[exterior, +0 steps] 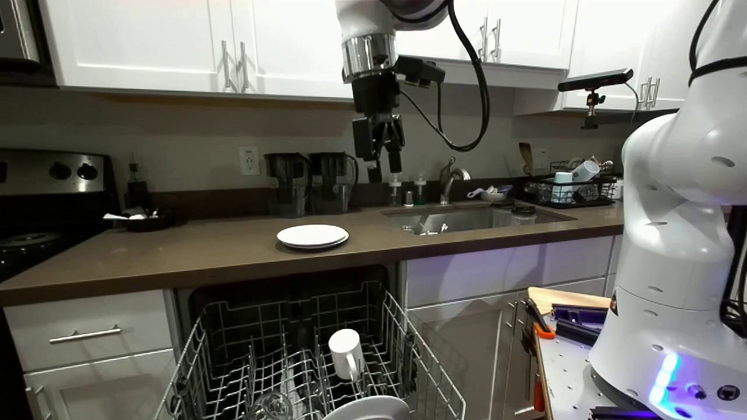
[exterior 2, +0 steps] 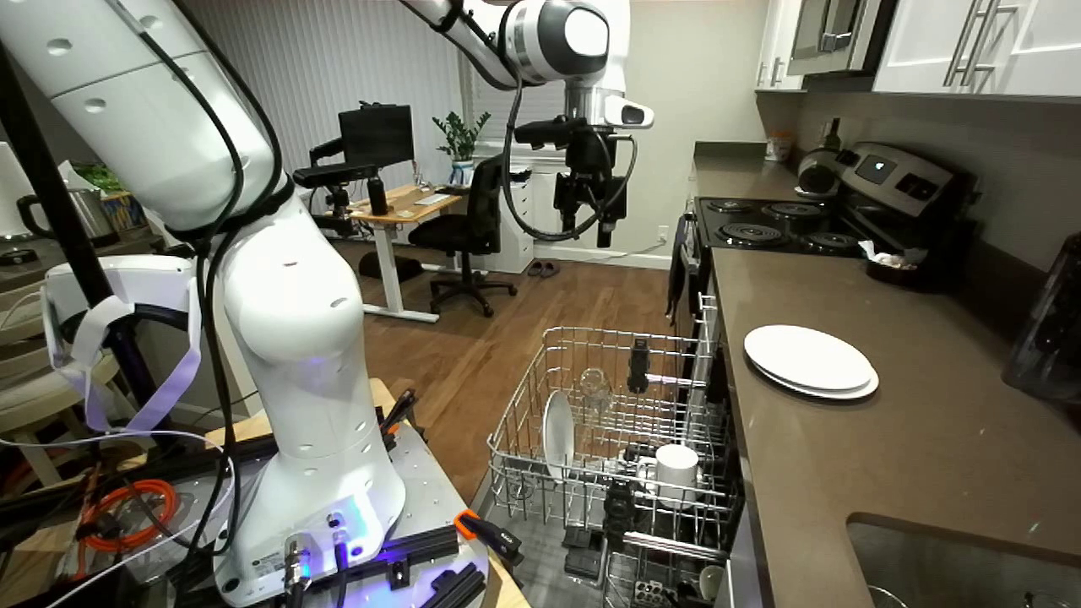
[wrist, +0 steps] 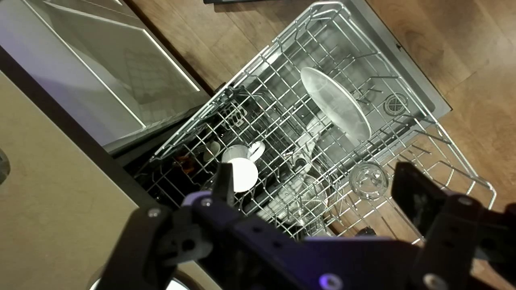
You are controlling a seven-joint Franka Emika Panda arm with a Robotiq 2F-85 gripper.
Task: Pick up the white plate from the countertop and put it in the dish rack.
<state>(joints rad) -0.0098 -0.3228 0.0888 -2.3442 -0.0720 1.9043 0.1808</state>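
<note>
The white plate (exterior: 312, 234) lies flat on the brown-grey countertop (exterior: 192, 254), on top of what looks like a second plate beneath it; both exterior views show the pair (exterior 2: 811, 359). In the wrist view only a sliver of white plate (wrist: 176, 285) peeks out at the bottom edge. Below the counter's front edge the wire dish rack (exterior 2: 625, 331) is pulled out. My gripper (exterior: 385, 167) hangs high above the rack, fingers pointing down, apart from plate and rack. Its jaws stand wide with nothing between them in the wrist view, where the gripper (wrist: 314, 177) frames the rack below.
Inside the rack are an upright white plate (wrist: 336, 104), a white mug (wrist: 244, 175) and a clear glass (wrist: 369, 181). Two pitchers (exterior: 289, 189) stand behind the counter plates. A sink (exterior: 467, 220) lies beside them, and wall cabinets (exterior: 146, 46) hang overhead.
</note>
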